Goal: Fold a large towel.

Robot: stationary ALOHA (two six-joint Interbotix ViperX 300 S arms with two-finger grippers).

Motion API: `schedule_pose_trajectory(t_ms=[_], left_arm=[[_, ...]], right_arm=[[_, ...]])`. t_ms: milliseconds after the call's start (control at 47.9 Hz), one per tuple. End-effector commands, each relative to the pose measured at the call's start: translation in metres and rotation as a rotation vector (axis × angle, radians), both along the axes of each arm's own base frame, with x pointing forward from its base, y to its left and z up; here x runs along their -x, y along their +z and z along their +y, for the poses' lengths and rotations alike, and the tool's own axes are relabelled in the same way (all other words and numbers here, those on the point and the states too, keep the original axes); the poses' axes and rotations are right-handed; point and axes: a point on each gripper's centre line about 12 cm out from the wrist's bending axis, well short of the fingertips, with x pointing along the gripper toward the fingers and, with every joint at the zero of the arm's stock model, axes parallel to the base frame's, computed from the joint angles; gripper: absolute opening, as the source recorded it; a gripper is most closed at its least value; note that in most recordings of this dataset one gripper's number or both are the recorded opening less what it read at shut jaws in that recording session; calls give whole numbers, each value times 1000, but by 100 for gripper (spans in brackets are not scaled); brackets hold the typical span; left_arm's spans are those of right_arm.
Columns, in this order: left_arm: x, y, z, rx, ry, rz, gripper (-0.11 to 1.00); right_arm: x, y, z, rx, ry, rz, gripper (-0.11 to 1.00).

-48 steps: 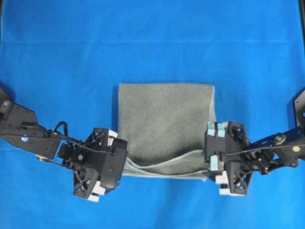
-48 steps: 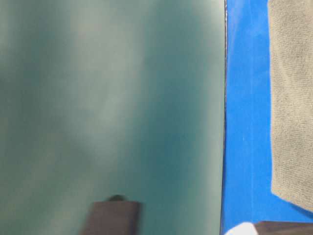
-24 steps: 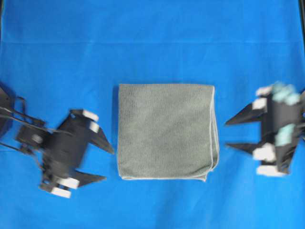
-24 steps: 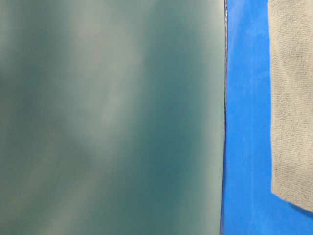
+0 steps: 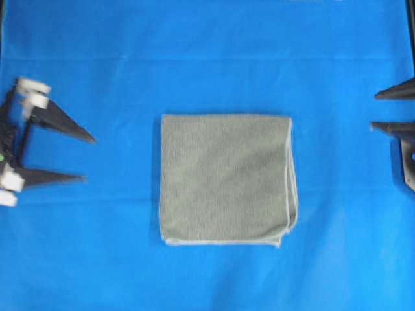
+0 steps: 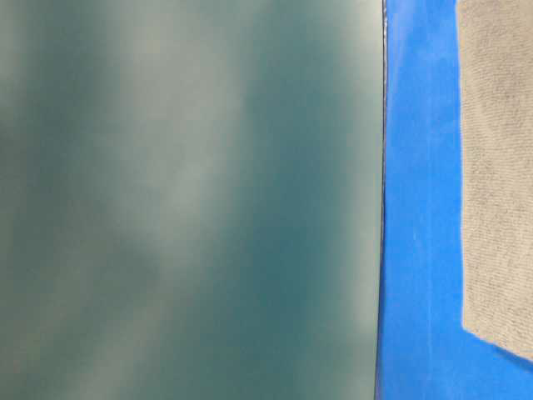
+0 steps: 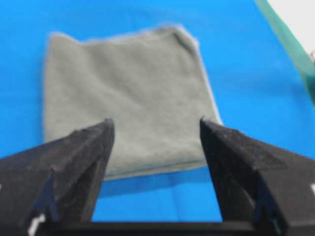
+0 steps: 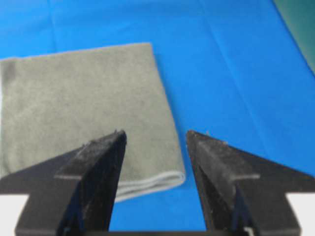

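Note:
The grey-green towel (image 5: 225, 179) lies flat and folded into a near square in the middle of the blue sheet, with its pale hem along the right and front edges. It also shows in the left wrist view (image 7: 125, 93), the right wrist view (image 8: 83, 103) and the table-level view (image 6: 498, 167). My left gripper (image 5: 89, 157) is open and empty at the far left, well away from the towel. My right gripper (image 5: 374, 111) is open and empty at the far right edge. In the wrist views the left gripper (image 7: 156, 124) and right gripper (image 8: 156, 133) stand wide apart with nothing between them.
The blue sheet (image 5: 207, 58) covers the table on all sides of the towel. A dark green blurred surface (image 6: 183, 200) fills the left part of the table-level view.
Both grippers let go of the towel's front edge and drew back outward to the left and right sides. The towel's lifted front layer dropped flat.

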Motion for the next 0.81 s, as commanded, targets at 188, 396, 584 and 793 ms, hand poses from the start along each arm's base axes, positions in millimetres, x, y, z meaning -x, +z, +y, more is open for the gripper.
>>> schedule_pose_trajectory(t_ms=[188, 396, 584, 793], left_arm=[[40, -28, 19, 10, 81, -81, 67], [63, -52, 31, 25, 160, -125, 67], [71, -60, 35, 27, 192, -130, 67], [71, -62, 36, 34, 197, -119, 67]], right_arm=[[19, -19, -9, -4, 13, -86, 54], [22, -29, -14, -21, -21, -134, 51], [20, -35, -13, -36, -35, -117, 51], [19, -37, -13, -37, -38, -113, 51]])
